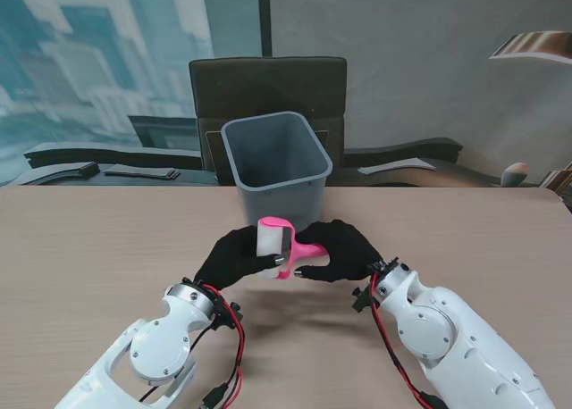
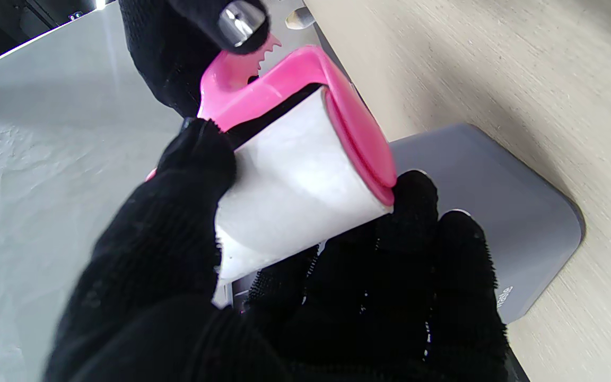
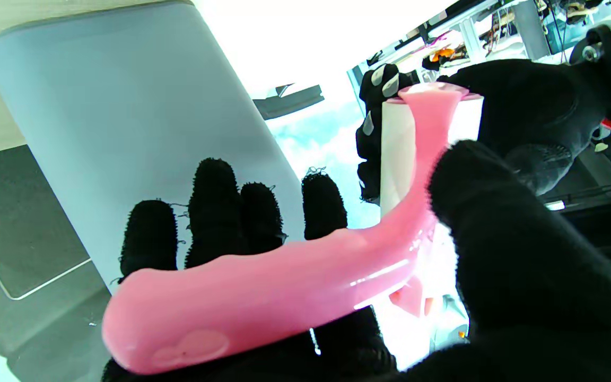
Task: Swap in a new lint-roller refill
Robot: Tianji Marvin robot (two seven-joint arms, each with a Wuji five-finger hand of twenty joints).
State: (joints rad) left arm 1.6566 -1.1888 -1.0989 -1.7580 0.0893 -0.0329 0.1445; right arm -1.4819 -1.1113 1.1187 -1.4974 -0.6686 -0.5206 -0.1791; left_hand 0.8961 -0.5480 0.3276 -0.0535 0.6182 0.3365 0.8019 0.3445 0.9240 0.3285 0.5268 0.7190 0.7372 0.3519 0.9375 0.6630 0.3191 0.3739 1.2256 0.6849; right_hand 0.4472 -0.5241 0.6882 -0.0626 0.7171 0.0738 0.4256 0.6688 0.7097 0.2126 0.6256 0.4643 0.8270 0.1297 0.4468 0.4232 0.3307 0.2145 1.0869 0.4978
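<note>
So far you have both hands on the roller and little else done. Your right hand [image 1: 344,251] is part open around the pink handle [image 3: 263,297], thumb clear of it and fingers under it, not yet closed. Your left hand [image 1: 234,255] is wrapped around the white refill [image 2: 295,185], which sits just beyond your right fingertips, held up off the table [image 1: 98,248].

The refill looks still seated on the handle's spindle: the pink end cap [image 2: 361,138] lies flush against one end of it in the left wrist view. So the old roll is not yet off, by my judgement, and pulling it free, dropping it and fitting a new one all remain.

The grey bin [image 1: 275,163] stands open just past both hands, close enough to take the old roll. I see no spare refill anywhere; you may need to look for it. Nothing lies between your hands and the bin. A chair [image 1: 266,87] stands behind the bin, beyond the table edge, well clear.
</note>
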